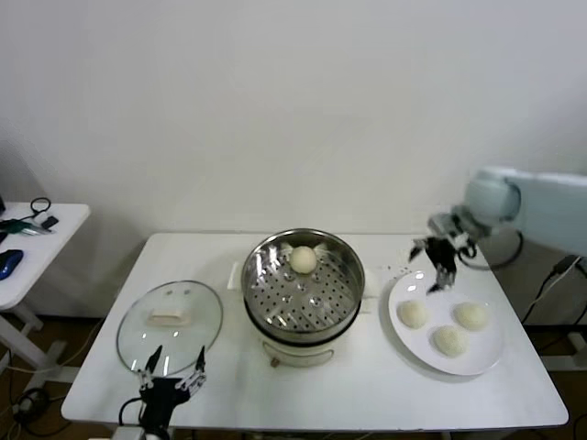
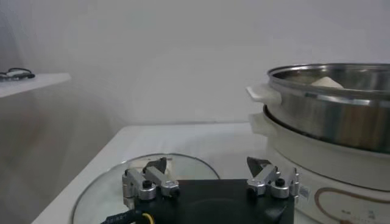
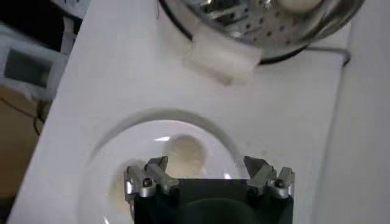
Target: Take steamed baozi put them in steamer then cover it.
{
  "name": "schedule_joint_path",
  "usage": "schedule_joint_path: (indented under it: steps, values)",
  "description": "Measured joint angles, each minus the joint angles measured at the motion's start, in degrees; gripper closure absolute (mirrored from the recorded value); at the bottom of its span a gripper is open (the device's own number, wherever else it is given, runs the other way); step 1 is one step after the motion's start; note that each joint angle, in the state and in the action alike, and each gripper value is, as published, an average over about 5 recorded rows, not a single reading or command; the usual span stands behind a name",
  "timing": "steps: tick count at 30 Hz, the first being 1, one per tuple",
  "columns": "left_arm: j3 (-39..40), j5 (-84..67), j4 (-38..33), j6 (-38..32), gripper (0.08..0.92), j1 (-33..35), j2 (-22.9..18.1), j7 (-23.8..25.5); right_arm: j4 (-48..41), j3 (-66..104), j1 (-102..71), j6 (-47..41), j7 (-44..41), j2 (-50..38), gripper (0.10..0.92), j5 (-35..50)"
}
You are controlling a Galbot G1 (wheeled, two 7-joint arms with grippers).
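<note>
On the white rectangular bench (image 1: 367,385) sat four small round cream-white steamed baozi: one (image 1: 304,259) inside the round shiny stainless-steel steamer (image 1: 303,286) with the perforated bottom, toward its twelve o'clock wall, and three on the flat white round plate (image 1: 481,353) at three o'clock from the steamer. Of those three, one (image 1: 412,313) lay at the plate's nine o'clock side, one (image 1: 470,315) toward two o'clock, and one (image 1: 449,340) near its middle. The steamer rested on one white electric pot base (image 1: 275,350) at the bench's centre.

One cover, a round clear glass lid with a metal rim (image 1: 170,325), lay flat on the bench at nine o'clock from the steamer, apart from it. Its cream-white oblong handle (image 1: 169,318) faced up, with its long axis running from nine to three o'clock across the bench.

The right pincer (image 1: 438,268) hung above the plate's eleven o'clock rim, pointing down, its fingers spread apart and empty; in the right wrist view the pincer (image 3: 209,176) showed a baozi (image 3: 184,153) on the plate (image 3: 122,152) below its gap. The left pincer (image 1: 172,368) waited at the cover's six o'clock edge, fingers apart and holding nothing; in the left wrist view it (image 2: 209,177) hung well above the glass cover's near edge, with the steamer (image 2: 329,106) beyond.
</note>
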Motion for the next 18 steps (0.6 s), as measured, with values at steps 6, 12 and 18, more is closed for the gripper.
schedule_joint_path:
  steps: [6, 12, 18]
  values:
    - [0.0, 0.1, 0.2, -0.3, 0.177, 0.1, -0.1, 0.0, -2.7, 6.1, -8.7, -4.6, 2.9, -0.4, 0.203, -2.3]
    - [0.2, 0.3, 0.4, -0.5, 0.177, 0.1, -0.3, 0.0, -5.7, 10.7, -14.5, -7.2, 4.3, 0.3, 0.203, -3.6]
    - [0.1, 0.3, 0.4, -0.8, 0.177, 0.2, -0.3, 0.0, -7.9, 14.1, -18.9, -8.8, 5.2, 1.1, 0.203, -4.5]
